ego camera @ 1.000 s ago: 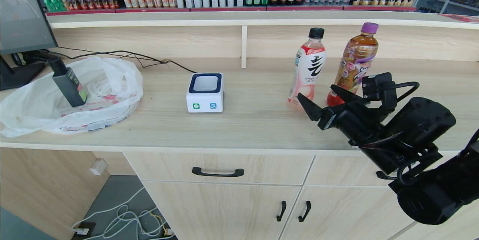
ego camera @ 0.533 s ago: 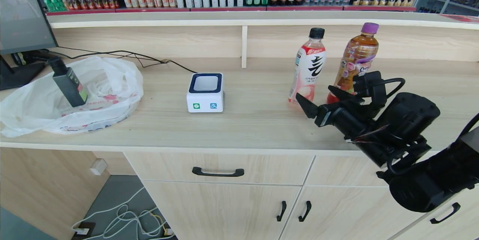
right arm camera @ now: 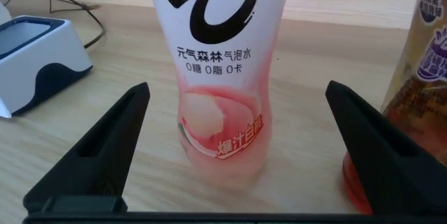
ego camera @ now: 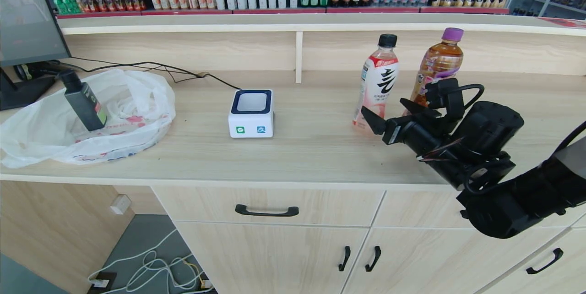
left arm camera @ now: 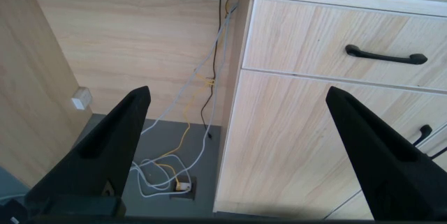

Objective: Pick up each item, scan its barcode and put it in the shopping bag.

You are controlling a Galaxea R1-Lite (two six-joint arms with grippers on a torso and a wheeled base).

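A pink-and-white bottle [ego camera: 379, 81] with a black cap stands on the counter, and a brown tea bottle [ego camera: 437, 67] with a purple cap stands just right of it. My right gripper [ego camera: 389, 113] is open at counter height, close in front of the two bottles. In the right wrist view the pink-and-white bottle [right arm camera: 218, 70] stands between and beyond the fingers, and the tea bottle [right arm camera: 413, 105] is at the edge. The white scanner [ego camera: 251, 113] sits mid-counter. A white shopping bag [ego camera: 87, 115] lies at the left with a dark bottle [ego camera: 83, 100] in it. My left gripper [left arm camera: 237, 154] is open below the counter.
A monitor [ego camera: 25, 14] and cables [ego camera: 151, 67] are at the back left. A raised ledge [ego camera: 297, 28] runs behind the counter, with shelves of drinks beyond. Drawers and cabinet doors [ego camera: 270, 234] are under the counter, and cords lie on the floor [left arm camera: 171, 175].
My right gripper has moved forward toward the two bottles, its fingers now closer to the pink-and-white bottle's base. Nothing else has moved.
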